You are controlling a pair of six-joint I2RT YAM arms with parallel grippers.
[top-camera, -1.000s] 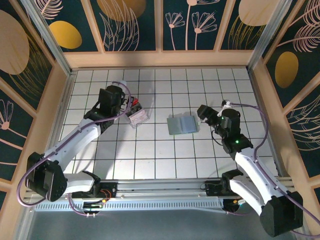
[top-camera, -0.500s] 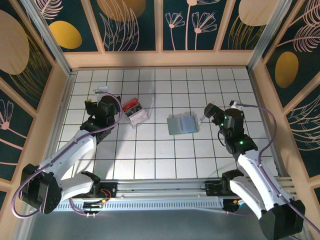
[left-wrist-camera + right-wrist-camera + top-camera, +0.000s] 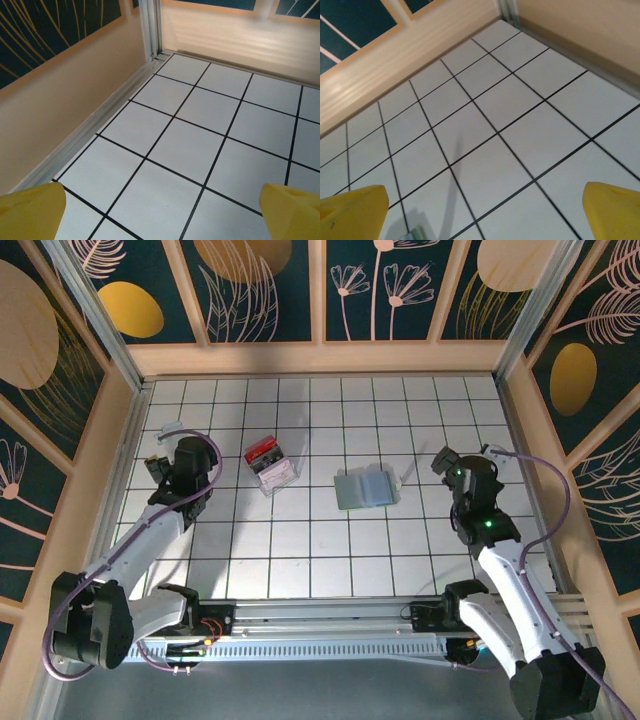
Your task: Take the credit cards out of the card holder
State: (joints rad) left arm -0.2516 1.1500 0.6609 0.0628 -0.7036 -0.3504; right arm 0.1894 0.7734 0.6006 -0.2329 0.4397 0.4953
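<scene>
Across the white gridded table (image 3: 300,550), both arms have pulled back to their own sides. The left gripper (image 3: 160,466), which a second ago hung right beside the clear box (image 3: 272,466), now sits well apart from it near the table's left edge. The right gripper (image 3: 444,461) has backed off the card holder (image 3: 365,488) toward the right. Each wrist view shows yellow fingertips spread wide at the frame's lower corners, with bare tiles between them, so both the left gripper (image 3: 160,215) and the right gripper (image 3: 480,212) stand released and carry nothing. The card holder lies flat near the middle of the table, its two pale panels side by side and nothing touching it. The clear box rests to its left, a few tiles away, with red-and-white contents (image 3: 263,451) inside. Those may be the credit cards, but they are too small to tell from above, and no card can be made out on the holder. Judging by the double retreat with empty jaws, the removal looks finished or very nearly so.
</scene>
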